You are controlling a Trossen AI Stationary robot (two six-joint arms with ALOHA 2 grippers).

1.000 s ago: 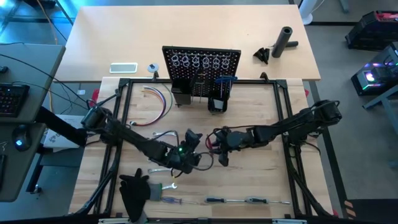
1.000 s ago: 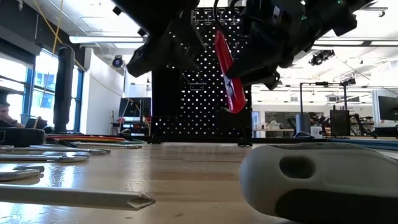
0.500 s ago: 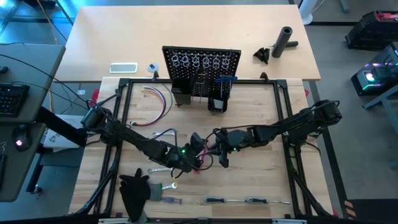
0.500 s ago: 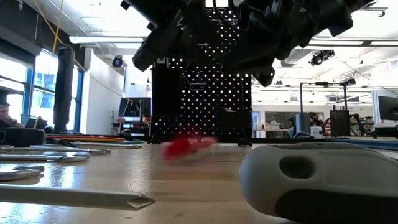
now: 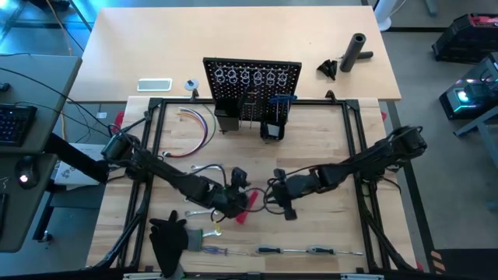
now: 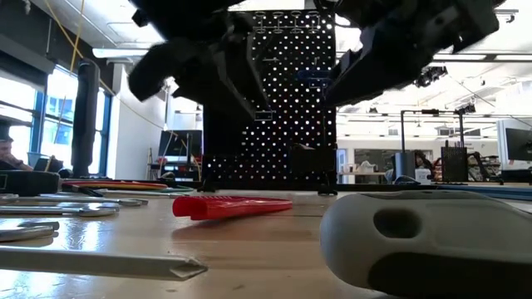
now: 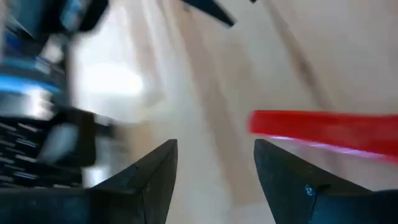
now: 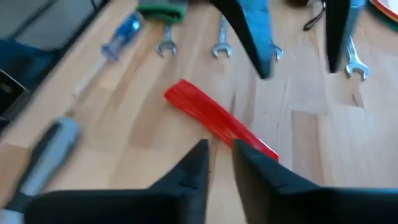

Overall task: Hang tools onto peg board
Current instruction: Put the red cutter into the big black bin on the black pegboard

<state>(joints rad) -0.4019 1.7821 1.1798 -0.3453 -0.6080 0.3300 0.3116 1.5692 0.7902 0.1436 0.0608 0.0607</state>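
Red tool (image 5: 243,215): flat on the table between the two grippers, long axis about 1 to 7 o'clock in the high view, held by nothing, well short of the peg board (image 5: 250,87) at 12 o'clock. Left gripper (image 5: 236,199): nearer, well above the tool's 11 o'clock side, fingers spread, empty, arm from 9 o'clock. Right gripper (image 5: 274,198): at the tool's 2 o'clock, fingers narrowly parted, empty.

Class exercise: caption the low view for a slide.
A red-handled tool lies flat on the table before the peg board, both arms overhead.
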